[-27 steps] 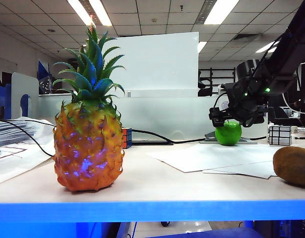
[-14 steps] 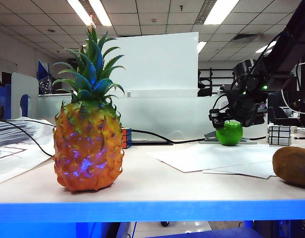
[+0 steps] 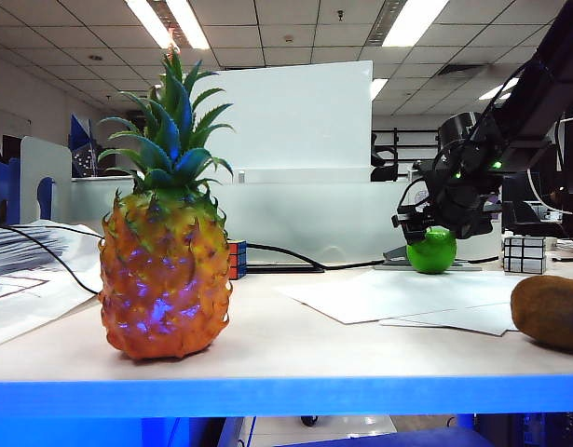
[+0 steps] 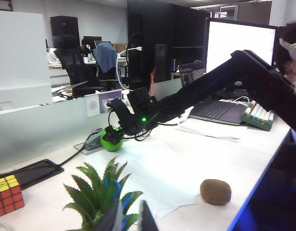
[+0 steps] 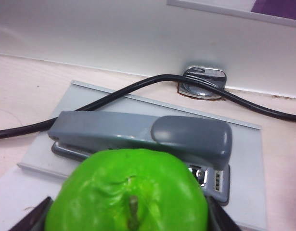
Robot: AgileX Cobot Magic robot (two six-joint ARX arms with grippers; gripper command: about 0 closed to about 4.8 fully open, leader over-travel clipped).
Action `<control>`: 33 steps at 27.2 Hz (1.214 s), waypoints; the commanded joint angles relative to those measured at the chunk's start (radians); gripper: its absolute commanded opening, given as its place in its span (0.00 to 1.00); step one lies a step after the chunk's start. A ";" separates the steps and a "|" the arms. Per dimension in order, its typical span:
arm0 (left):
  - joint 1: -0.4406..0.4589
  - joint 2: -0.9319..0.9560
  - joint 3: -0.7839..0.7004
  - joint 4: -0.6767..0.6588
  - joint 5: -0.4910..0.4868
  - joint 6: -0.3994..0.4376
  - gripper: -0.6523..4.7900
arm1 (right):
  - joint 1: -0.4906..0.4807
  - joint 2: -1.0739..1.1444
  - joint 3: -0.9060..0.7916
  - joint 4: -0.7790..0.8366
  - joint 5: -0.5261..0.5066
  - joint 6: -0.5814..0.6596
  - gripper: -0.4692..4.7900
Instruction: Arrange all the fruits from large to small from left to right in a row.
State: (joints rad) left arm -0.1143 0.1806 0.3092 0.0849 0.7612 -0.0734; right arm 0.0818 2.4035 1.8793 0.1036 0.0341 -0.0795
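At the far right of the counter (image 3: 295,349), your right gripper (image 3: 431,233) sits down over the green apple (image 3: 431,250), one dark finger (image 5: 32,219) on each side of the fruit in its wrist view. The jaws look close to the skin, but you cannot tell whether they are already gripping it or only bracketing it. A grey stapler (image 5: 148,137) and a black cable (image 5: 114,96) lie just behind the apple.

You are at the pick-up of the middle fruit, by my reading. The pineapple (image 3: 167,270) stands upright at the left front, the kiwi (image 3: 550,312) lies at the right front, and the gap between them is free. Next you need a lift of the apple clear of the stapler, and a carry forward into that gap.

Your left gripper (image 4: 131,221) is held level, short of the pineapple's crown; only two finger tips, set narrowly apart with nothing between them, show at the frame edge. The kiwi is cut off by the exterior view's edge, and the right gripper's finger tips are cropped in its own camera.
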 commanded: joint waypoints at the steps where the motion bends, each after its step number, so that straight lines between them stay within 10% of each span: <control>1: 0.000 0.007 0.001 -0.002 -0.015 0.014 0.23 | 0.013 -0.042 0.044 -0.038 -0.040 0.000 0.09; 21: 0.000 0.025 0.001 0.050 -0.017 0.010 0.23 | 0.307 -0.756 -0.079 -0.156 -0.167 -0.029 0.09; 33: -0.001 0.024 0.001 0.074 -0.013 -0.021 0.23 | 0.520 -1.214 -0.693 -0.037 0.005 -0.040 0.09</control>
State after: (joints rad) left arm -0.1143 0.2043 0.3088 0.1436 0.7414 -0.0841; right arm 0.5846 1.2362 1.2449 -0.0105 -0.0120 -0.1242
